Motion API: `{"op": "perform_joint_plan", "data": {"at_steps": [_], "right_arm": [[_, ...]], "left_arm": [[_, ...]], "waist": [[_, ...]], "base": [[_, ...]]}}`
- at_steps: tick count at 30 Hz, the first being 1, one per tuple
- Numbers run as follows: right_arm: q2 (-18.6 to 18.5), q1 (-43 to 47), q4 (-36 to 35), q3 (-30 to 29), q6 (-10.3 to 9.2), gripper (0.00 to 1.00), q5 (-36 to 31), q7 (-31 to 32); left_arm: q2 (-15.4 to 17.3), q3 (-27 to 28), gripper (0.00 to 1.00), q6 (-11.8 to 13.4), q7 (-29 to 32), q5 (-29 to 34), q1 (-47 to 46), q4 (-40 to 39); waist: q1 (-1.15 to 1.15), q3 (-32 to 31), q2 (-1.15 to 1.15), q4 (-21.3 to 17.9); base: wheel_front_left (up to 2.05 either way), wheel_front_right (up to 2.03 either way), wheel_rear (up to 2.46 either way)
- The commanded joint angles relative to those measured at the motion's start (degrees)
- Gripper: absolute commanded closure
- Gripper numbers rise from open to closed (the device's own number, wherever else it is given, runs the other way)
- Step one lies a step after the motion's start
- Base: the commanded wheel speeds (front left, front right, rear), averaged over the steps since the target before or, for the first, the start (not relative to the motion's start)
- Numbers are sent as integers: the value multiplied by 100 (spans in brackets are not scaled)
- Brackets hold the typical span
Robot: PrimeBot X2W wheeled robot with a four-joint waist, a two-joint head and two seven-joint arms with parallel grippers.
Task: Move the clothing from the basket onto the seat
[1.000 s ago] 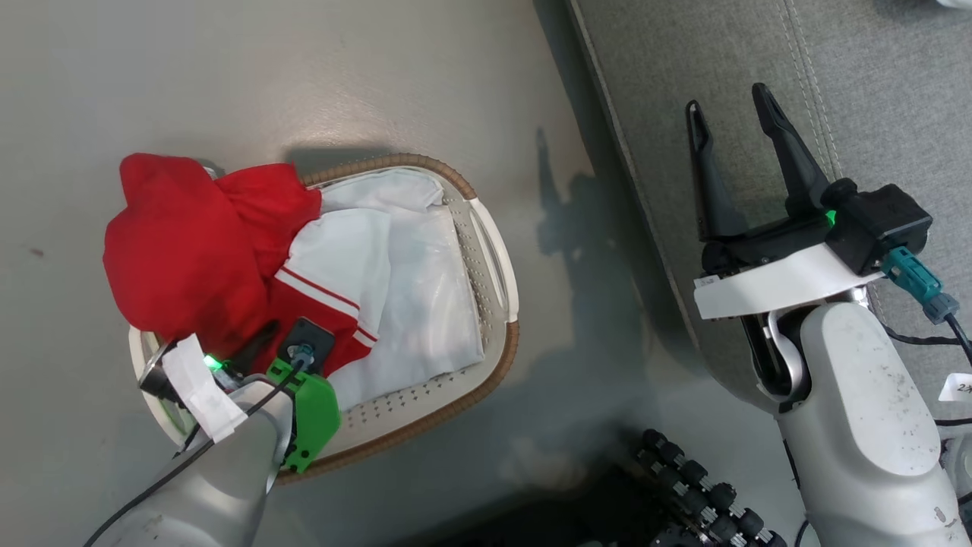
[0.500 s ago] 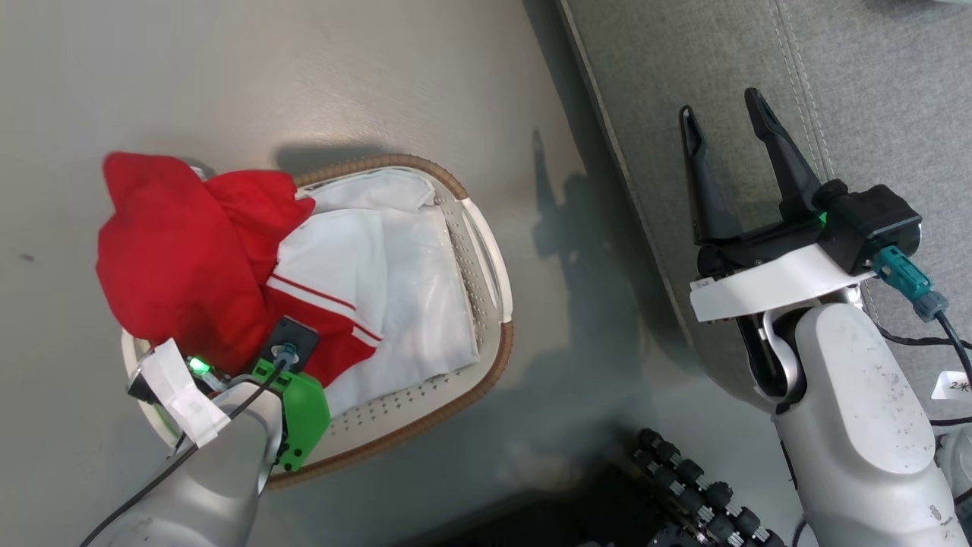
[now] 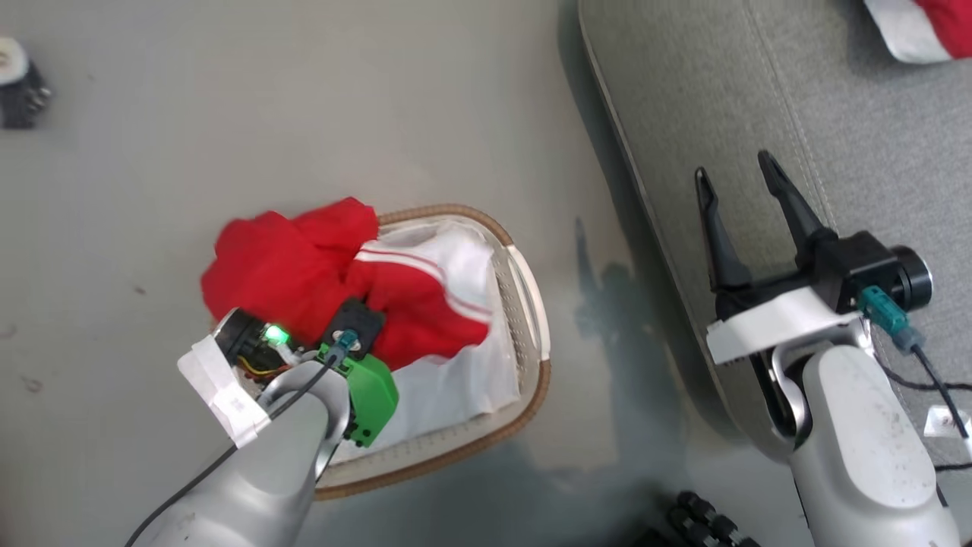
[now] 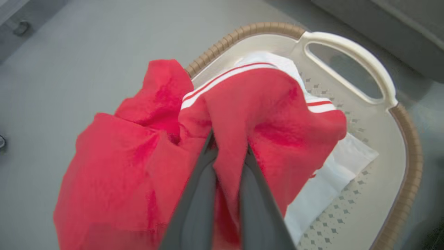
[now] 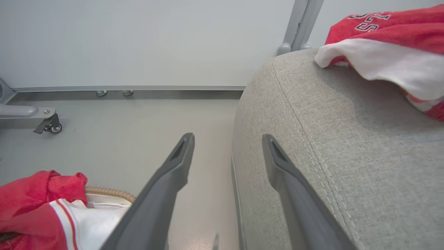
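A red garment with white stripes [image 3: 334, 281] [image 4: 242, 114] bunches over the left part of the white basket [image 3: 524, 304] [image 4: 381, 114] with the brown woven rim. My left gripper [image 4: 229, 146] is shut on a fold of this red clothing, which is raised above the white cloth in the basket. Its fingertips are buried in the fabric. My right gripper [image 3: 736, 178] [image 5: 227, 142] hangs open and empty over the near edge of the grey seat [image 3: 835, 99] [image 5: 347, 146]. A second red and white garment with lettering [image 5: 385, 41] [image 3: 919, 26] lies on the seat's far part.
White fabric [image 3: 456, 387] [image 4: 333, 173] covers the basket floor under the red garment. A small dark caster [image 3: 19, 87] stands on the grey floor at far left, and a wheeled metal frame leg [image 5: 45, 121] shows by the wall. Black ribbed parts [image 3: 706, 524] sit at bottom.
The head camera has shifted, so the whole scene sits lower and further right. The left gripper has pulled the red garment up and together; much more of it now covers the white fabric.
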Motion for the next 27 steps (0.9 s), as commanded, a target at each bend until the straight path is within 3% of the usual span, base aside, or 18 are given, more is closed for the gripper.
{"op": "perform_joint_plan", "data": {"at_steps": [1,12,27], "right_arm": [[-24,177,48,-62,-8,0,-100,-3],[-25,930,255,-312,-8,0,-367,-3],[-21,1339,320,70,-8,0,-470,-3]], "left_arm": [[56,-5,100,-41,-26,2,169,-214],[571,-170,100,-257,-26,341,185,-1969],[1054,-490,100,-363,39,194,-947,-2974]], "waist": [[0,-720,0,505],[0,-2143,0,991],[0,-3271,0,1118]], "base": [[0,0,0],[0,0,0],[0,0,0]]}}
